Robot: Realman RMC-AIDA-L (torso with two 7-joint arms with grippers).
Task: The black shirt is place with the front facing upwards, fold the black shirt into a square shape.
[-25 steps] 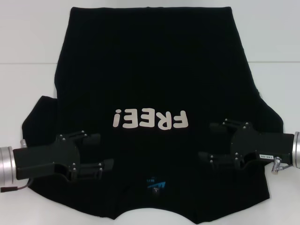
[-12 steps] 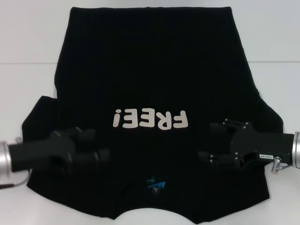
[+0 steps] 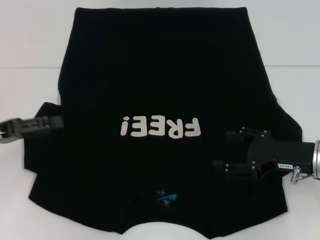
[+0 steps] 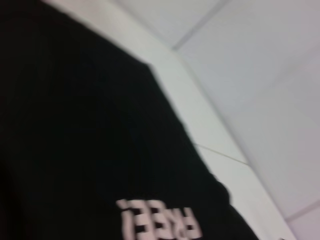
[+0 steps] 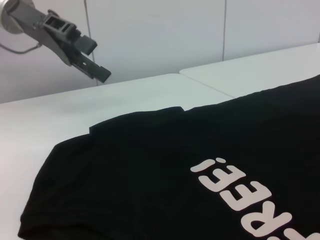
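Observation:
The black shirt (image 3: pixel 160 90) lies flat, face up, on the white table. Its off-white "FREE!" print (image 3: pixel 161 127) reads upside down from the head view, and the blue neck label (image 3: pixel 165 195) is at the near edge. My right gripper (image 3: pixel 223 150) is open, low over the shirt's right shoulder area, with nothing between its fingers. My left gripper (image 3: pixel 59 122) hangs at the left sleeve's edge, blurred. In the right wrist view the left gripper (image 5: pixel 97 60) is raised above the table and open, beyond the shirt (image 5: pixel 175 170). The left wrist view shows only the shirt (image 4: pixel 85 140), table and panelled wall.
The white table (image 3: pixel 30 50) surrounds the shirt, with a seam line (image 3: pixel 25 68) crossing it behind the sleeves. A pale panelled wall (image 5: pixel 160 35) stands past the table's far side. Bare tabletop lies to the left and right of the shirt.
My left gripper has pulled off the shirt's left shoulder, moving outward to the left and up, and turning. The right gripper has barely shifted. The shirt lies as before.

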